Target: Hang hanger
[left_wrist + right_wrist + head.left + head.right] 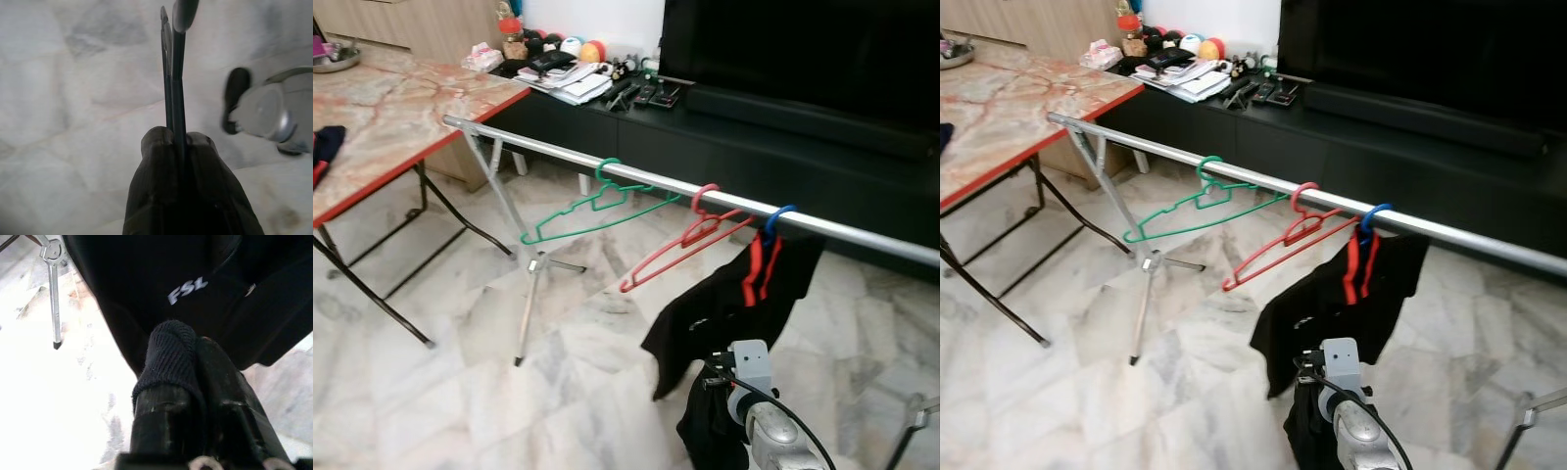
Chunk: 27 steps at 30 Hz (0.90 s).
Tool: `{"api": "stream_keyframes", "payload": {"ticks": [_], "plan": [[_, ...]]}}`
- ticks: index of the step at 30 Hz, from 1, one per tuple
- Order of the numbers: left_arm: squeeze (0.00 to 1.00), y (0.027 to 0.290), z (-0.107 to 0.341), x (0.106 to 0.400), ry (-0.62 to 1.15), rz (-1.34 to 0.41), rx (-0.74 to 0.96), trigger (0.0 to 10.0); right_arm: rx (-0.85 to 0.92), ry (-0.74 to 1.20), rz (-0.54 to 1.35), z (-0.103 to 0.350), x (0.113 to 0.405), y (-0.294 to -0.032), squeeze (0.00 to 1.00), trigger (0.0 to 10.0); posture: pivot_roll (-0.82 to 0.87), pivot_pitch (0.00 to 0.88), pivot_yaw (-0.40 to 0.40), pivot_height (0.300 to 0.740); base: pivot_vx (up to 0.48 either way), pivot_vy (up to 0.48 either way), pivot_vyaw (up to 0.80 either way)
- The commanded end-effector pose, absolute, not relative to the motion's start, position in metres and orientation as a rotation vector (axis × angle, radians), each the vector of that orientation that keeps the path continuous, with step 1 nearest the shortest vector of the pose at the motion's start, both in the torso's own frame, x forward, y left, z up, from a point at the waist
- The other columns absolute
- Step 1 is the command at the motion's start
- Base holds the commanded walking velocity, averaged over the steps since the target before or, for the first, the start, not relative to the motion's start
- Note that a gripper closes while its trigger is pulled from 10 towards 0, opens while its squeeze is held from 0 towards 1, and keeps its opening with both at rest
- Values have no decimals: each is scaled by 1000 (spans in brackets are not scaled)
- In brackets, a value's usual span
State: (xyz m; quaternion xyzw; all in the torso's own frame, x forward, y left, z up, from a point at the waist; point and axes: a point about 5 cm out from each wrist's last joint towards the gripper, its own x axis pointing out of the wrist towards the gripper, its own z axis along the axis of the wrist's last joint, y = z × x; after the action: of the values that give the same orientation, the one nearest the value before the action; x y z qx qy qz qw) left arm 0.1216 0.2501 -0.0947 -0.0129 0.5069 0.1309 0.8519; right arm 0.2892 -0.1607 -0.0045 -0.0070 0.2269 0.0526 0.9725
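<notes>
A silver rail (568,157) runs across the room on a tripod stand. On it hang an empty green hanger (597,209), an empty red hanger (683,247) and a blue hanger (777,217) that carries a black garment (744,294) with red stripes. My right arm (754,392) reaches to the front of that garment. In the right wrist view my right gripper (193,335) is shut, its tips against the black cloth marked FSL (188,290); whether cloth is pinched is hidden. My left gripper (172,19) hangs shut over the marble floor with a dark hanger held.
A folding table with a marble-pattern top (401,108) stands on the left. Behind the rail is a low black cabinet (754,142) with remotes and clutter, under a large TV (803,49). The rack's tripod leg (530,304) and another leg (913,431) stand on the floor.
</notes>
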Motion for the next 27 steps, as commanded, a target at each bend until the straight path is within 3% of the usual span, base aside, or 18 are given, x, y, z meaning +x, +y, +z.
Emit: {"api": "stream_keyframes", "payload": {"ticks": [1, 27], "plan": [[0, 245, -98, 116, 1091, 264, -38, 10000, -15, 466, 84, -7, 286, -169, 0, 10000, -8, 145, -10, 740, 0, 480, 0], [0, 244, -99, 114, 1096, 243, -41, 10000, 0, 474, 82, -7, 286, -167, 0, 10000, -2, 144, -10, 740, 0, 480, 0]]}}
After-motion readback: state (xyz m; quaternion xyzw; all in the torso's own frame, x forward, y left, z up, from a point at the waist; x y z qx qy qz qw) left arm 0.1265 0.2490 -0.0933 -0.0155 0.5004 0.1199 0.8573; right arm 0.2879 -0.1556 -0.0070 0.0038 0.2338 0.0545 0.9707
